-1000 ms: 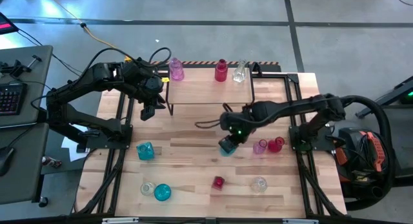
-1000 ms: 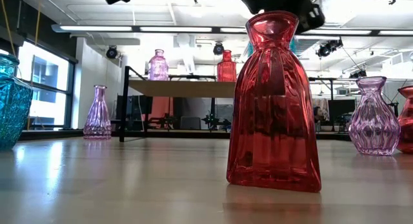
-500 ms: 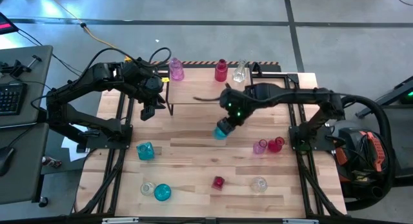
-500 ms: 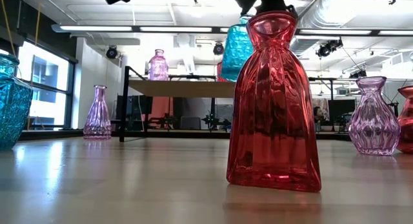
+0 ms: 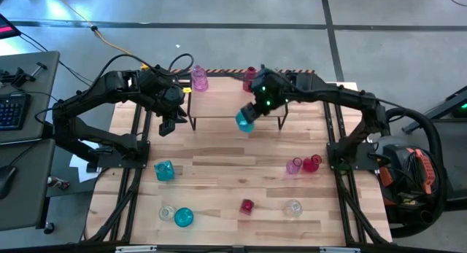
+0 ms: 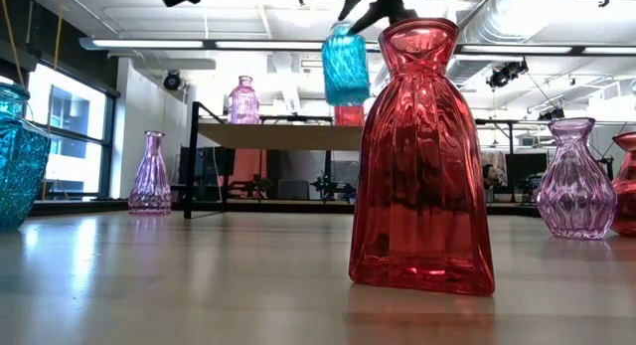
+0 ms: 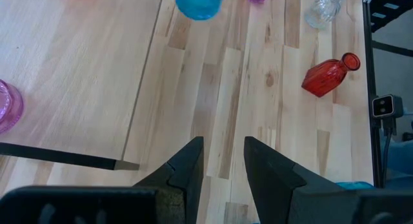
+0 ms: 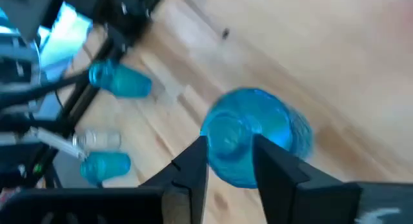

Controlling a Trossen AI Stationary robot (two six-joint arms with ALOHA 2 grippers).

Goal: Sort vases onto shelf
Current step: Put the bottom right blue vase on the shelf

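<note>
Vases counted in the high view: ten or eleven. On the shelf (image 5: 219,100): a pink vase (image 5: 198,79) at its 10 o'clock corner, a red vase (image 5: 249,76) at 12 o'clock, partly covered by the right arm; a clear one may be hidden under that arm, cannot be told. One teal vase (image 5: 244,121) is carried, seen at the shelf's 6 o'clock edge. On the table (image 5: 219,180): a teal vase (image 5: 165,170) at 9 o'clock, a clear vase (image 5: 167,212) touching a teal vase (image 5: 183,217) at 7 o'clock, a small red vase (image 5: 246,206) at 6 o'clock, a clear vase (image 5: 292,208) at 5 o'clock, a pink vase (image 5: 293,165) just beside a red vase (image 5: 311,162) at 3 o'clock.

The right gripper (image 5: 253,113) is pinched on the carried teal vase near its neck; in the low view that vase is seen hanging upright in the air, above shelf-top level. In the right wrist view the vase is blurred between the fingers (image 8: 193,161).

The left gripper (image 5: 166,125) is parked off the shelf's 9 o'clock end, above the table; its fingers (image 7: 187,164) are seen spread apart with nothing between them.

A purple bottle vase (image 6: 150,176) is shown in the low view beside the shelf leg; it is not made out from above. The low view is partly blocked by the near red vase.
</note>
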